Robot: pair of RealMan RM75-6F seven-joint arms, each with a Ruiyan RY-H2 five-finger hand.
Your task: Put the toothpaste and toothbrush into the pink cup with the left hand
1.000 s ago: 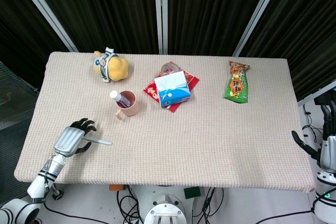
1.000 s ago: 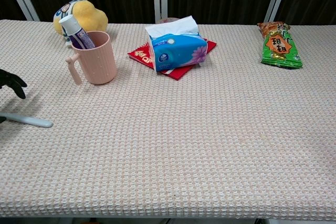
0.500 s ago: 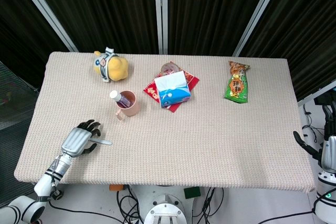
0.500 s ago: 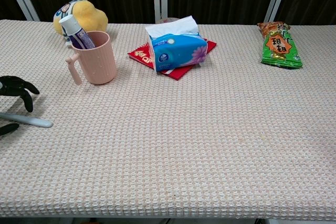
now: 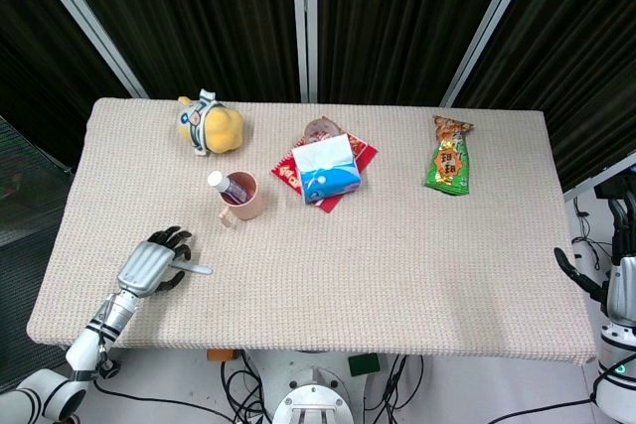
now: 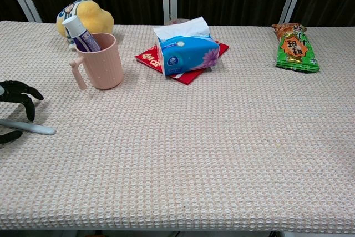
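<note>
The pink cup (image 5: 245,199) (image 6: 101,62) stands left of the table's middle, its handle toward the front. The white and purple toothpaste tube (image 5: 227,184) (image 6: 80,33) leans inside it, cap up. A pale toothbrush (image 5: 196,268) (image 6: 31,128) lies flat near the front left of the table. My left hand (image 5: 150,265) (image 6: 16,95) hovers over the brush's handle end. Its fingers arch on the far side and its thumb lies on the near side, not closed on the brush. My right hand (image 5: 578,276) hangs off the table's right edge, holding nothing.
A yellow plush toy (image 5: 210,124) sits at the back left behind the cup. A blue tissue box (image 5: 325,170) rests on a red packet in the middle back. A green snack bag (image 5: 449,155) lies at the back right.
My left hand has shifted slightly right and forward over the toothbrush's handle, so more of its fingers show in the chest view. The toothbrush, cup and right hand have stayed put.
</note>
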